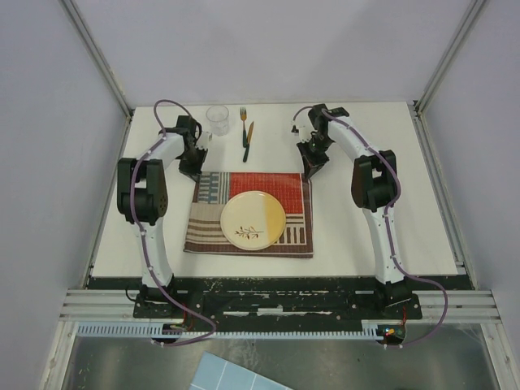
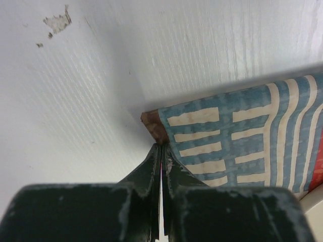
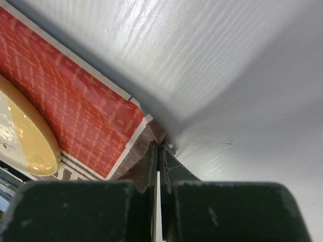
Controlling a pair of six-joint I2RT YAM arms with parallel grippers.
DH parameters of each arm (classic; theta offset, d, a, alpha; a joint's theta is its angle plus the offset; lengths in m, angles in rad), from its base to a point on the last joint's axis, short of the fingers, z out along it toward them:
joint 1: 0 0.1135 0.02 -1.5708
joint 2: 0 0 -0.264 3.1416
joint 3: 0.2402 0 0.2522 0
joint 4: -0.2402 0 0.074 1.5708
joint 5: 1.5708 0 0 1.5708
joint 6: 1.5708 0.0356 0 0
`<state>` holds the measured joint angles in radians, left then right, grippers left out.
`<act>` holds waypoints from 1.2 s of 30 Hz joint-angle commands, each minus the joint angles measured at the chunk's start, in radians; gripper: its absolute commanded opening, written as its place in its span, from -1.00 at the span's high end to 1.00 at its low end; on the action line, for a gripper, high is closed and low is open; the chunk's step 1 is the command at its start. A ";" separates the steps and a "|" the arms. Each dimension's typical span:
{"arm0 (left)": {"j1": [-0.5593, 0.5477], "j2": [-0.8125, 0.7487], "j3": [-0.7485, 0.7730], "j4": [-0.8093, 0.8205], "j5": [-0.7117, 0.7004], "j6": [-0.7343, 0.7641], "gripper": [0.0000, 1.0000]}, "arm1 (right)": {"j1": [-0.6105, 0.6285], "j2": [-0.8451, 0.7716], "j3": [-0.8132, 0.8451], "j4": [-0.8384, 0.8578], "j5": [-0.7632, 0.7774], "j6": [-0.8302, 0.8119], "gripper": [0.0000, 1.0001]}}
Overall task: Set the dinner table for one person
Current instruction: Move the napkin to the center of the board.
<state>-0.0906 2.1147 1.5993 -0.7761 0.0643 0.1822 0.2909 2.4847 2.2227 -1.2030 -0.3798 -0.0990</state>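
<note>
1. Dinner table (image 1: 366,236): white, flat, with metal-framed edges. It fills the floor of the enclosure, and the arm bases sit at its near edge.
2. Walls (image 1: 268,49): plain and pale, on the left, far and right sides.
3. Scuff (image 2: 58,22): a chipped patch on the table's surface, in the left wrist view.
4. Placemat (image 1: 284,191): striped red, blue and beige, lying at the table's centre.
5. Plate (image 1: 253,219): cream and yellow, on the placemat.
6. Glass (image 1: 217,119), fork (image 1: 242,114) and knife (image 1: 250,130): on the far side, beyond the placemat.
7. Left gripper (image 2: 161,146): jaws pressed together, pinching the placemat's far left corner.
8. Right gripper (image 3: 159,146): jaws pressed together, pinching the placemat's far right corner.
</note>
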 commanded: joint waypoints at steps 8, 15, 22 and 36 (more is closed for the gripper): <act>-0.007 0.055 0.100 0.070 0.050 -0.026 0.94 | 0.000 0.023 0.113 0.120 0.080 0.049 0.96; -0.008 0.065 0.126 0.070 0.034 -0.027 0.95 | -0.002 0.043 0.147 0.142 0.074 0.072 0.96; -0.008 0.032 0.123 0.046 0.054 -0.012 0.79 | -0.003 0.014 0.138 0.134 0.055 0.068 0.61; -0.018 -0.305 -0.008 -0.009 0.035 0.012 0.28 | -0.012 -0.287 -0.138 0.075 -0.103 0.065 0.07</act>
<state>-0.0975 1.9388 1.6291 -0.7826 0.0807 0.1841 0.2810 2.3058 2.1494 -1.0935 -0.3412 -0.0475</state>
